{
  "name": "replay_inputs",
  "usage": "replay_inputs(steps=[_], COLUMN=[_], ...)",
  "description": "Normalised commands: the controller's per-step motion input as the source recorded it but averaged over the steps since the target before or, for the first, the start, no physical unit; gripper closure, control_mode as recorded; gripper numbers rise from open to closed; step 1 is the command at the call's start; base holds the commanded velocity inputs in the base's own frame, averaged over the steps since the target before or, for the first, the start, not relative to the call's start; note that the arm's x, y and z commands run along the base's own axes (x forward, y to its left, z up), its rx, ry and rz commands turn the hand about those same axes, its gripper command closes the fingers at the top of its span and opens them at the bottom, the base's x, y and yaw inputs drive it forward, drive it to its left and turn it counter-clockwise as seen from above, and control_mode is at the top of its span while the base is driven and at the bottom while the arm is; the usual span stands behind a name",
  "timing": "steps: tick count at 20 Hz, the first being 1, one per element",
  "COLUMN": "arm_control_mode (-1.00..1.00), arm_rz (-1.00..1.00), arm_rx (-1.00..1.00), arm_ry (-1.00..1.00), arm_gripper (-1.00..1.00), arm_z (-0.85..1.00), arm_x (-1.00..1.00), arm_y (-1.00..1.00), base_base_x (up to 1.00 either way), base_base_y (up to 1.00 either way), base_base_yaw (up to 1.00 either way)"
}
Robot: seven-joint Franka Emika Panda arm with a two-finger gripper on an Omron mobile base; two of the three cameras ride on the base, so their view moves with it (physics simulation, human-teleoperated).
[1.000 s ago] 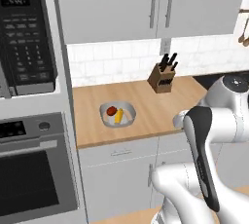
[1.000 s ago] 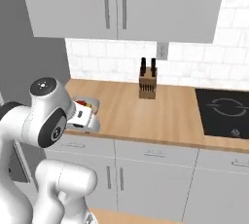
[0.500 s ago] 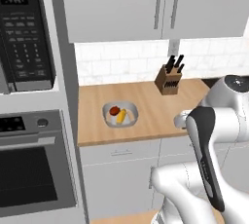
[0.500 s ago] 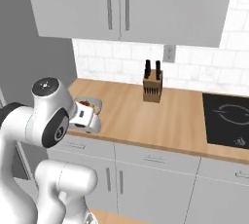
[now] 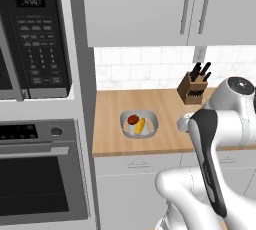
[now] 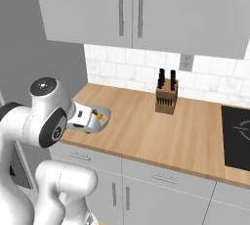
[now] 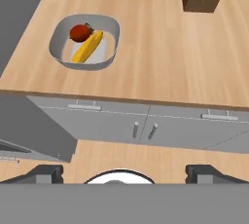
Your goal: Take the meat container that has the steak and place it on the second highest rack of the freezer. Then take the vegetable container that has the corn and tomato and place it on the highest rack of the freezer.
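A shallow grey vegetable container [image 7: 85, 42] with rounded corners sits on a light wooden counter [image 7: 160, 52], close to the counter's left end and a little back from its front edge. Inside it lie a yellow corn [image 7: 88, 46] cob, placed diagonally, and a small round red tomato [image 7: 80, 32] with a dark green top; the two touch, the tomato at the far side of the cob. In the left base view the same container [image 5: 139, 124] shows the tomato [image 5: 132, 119] to the left of the corn [image 5: 140, 125], with a tall grey panel just beside the counter's left end. Left of that panel are a black microwave [image 5: 37, 39] and, below it, a built-in oven [image 5: 40, 174] with a dark glass door. Farther along the counter, well apart from the container and near the white tiled wall, stands a wooden knife block [image 5: 193, 88] holding dark-handled knives. Grey wall cabinets [image 5: 165, 6] with long bar handles hang above, and grey drawers and doors run beneath the counter. In the right base view a black cooktop [image 6: 237, 138] is set into the counter at the far right. The gripper [image 7: 124, 172] hangs in front of the counter, out over the floor, its two dark fingertips [image 7: 46, 172] spread wide apart with nothing between them, well short of the container.
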Motion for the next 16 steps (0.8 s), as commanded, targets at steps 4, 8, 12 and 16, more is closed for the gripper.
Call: replay_inputs(steps=[4,8,12,16], arm_control_mode=[1.0,1.0,-1.0,-1.0], arm_rz=[0.0,0.0,0.0,0.0], arm_rx=[0.0,0.0,0.0,0.0], arm_ry=[0.0,0.0,0.01,0.06], arm_gripper=[-1.0,-1.0,-1.0,-1.0], arm_z=[0.0,0.0,-0.06,-0.28], arm_x=[0.0,0.0,0.24,0.69], arm_y=[0.0,0.0,0.02,0.23], base_base_x=[0.0,0.0,0.0,0.0], base_base_y=[0.0,0.0,0.0,0.0], base_base_yaw=[0.0,0.0,0.0,0.0])
